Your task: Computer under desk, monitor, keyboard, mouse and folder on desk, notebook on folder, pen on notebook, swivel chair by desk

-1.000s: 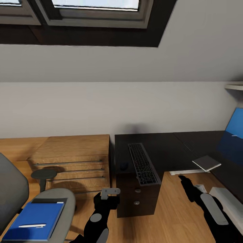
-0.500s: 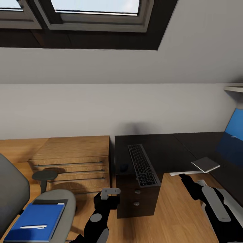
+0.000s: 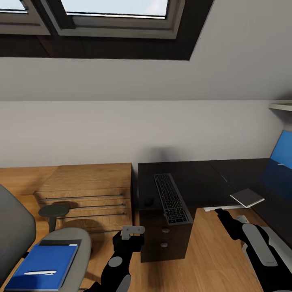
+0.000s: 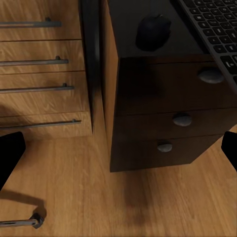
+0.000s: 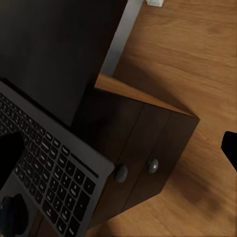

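Observation:
The black desk [image 3: 190,178] carries the keyboard [image 3: 172,197] over its drawer pedestal [image 4: 163,118], the mouse [image 3: 149,200] beside it, and the grey notebook [image 3: 247,197] further right. On the grey swivel chair [image 3: 79,243] at lower left lies the blue folder [image 3: 48,257] with the pen [image 3: 39,272] on it. My left gripper [image 3: 132,237] hangs open over the floor before the pedestal. My right gripper [image 3: 221,213] is open below the notebook, near the desk's inner edge. A light grey computer [image 3: 281,242] edge shows behind my right arm. The monitor is partly in view.
A light wooden dresser [image 3: 89,190] with bar handles stands against the desk's left side. A round dark pad on a post [image 3: 52,210] rises between chair and dresser. The monitor's blue screen and a shelf [image 3: 282,104] are at far right. Wood floor [image 3: 211,247] lies under the desk.
The head view tilted up slightly a second ago and my right forearm shifted a little to the right. Over the last half second nothing has visibly moved.

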You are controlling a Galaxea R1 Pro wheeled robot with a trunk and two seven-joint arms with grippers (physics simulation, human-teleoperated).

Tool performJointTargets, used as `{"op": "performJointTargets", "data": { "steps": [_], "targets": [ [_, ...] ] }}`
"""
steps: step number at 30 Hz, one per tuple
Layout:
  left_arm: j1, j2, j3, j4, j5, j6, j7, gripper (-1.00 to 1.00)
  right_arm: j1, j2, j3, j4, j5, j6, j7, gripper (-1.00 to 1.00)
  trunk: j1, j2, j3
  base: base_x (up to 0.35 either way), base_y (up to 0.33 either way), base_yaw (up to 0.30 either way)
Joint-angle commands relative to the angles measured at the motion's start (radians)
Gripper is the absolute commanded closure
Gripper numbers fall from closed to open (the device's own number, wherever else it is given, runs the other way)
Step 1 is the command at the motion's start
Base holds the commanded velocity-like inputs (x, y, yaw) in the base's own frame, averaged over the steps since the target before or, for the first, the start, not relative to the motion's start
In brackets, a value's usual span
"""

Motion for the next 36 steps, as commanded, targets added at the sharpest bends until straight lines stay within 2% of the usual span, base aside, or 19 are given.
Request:
{"op": "performJointTargets", "data": {
  "steps": [1,6,13,25,28,30,36],
  "targets": [
    [-0.001,0.001,-0.002,-0.001,0.008,0.003,0.008,-1.0,-0.001,0.0,-0.001,-0.001,-0.003,0.004,-0.006,-1.0,0.0,-0.001,-0.001,0.0,0.0,0.0],
    [-0.001,0.002,-0.001,-0.001,0.008,0.003,0.008,-1.0,-0.001,0.002,-0.002,0.001,0.004,0.001,-0.006,-1.0,0.0,-0.001,-0.001,0.0,0.0,0.0],
    [-0.001,0.002,-0.002,-0.001,0.007,0.003,0.008,-1.0,0.0,0.004,-0.002,0.005,0.038,-0.002,0.043,-1.0,0.0,-0.001,-0.001,0.0,0.0,0.0],
    [-0.001,0.002,-0.002,-0.002,0.006,0.0,0.008,-1.0,0.0,0.002,-0.001,0.003,0.046,-0.003,0.045,-1.0,0.0,-0.001,-0.001,0.126,-0.119,0.0],
    [-0.001,0.004,-0.001,-0.004,0.004,0.0,0.008,-1.0,0.0,0.004,-0.001,-0.002,0.151,-0.003,0.045,-1.0,0.0,-0.001,-0.001,0.015,-0.014,0.0],
    [-0.001,0.01,-0.002,-0.009,0.004,-0.002,0.008,-1.0,0.0,0.005,0.0,-0.003,0.196,-0.003,0.045,-1.0,0.0,-0.001,-0.001,0.006,-0.005,0.0],
    [-0.001,0.025,-0.004,-0.029,0.004,-0.005,0.008,-1.0,0.0,0.007,0.003,-0.002,0.272,-0.006,0.057,-1.0,0.0,-0.001,-0.001,0.002,-0.002,0.0]
  ]
}}
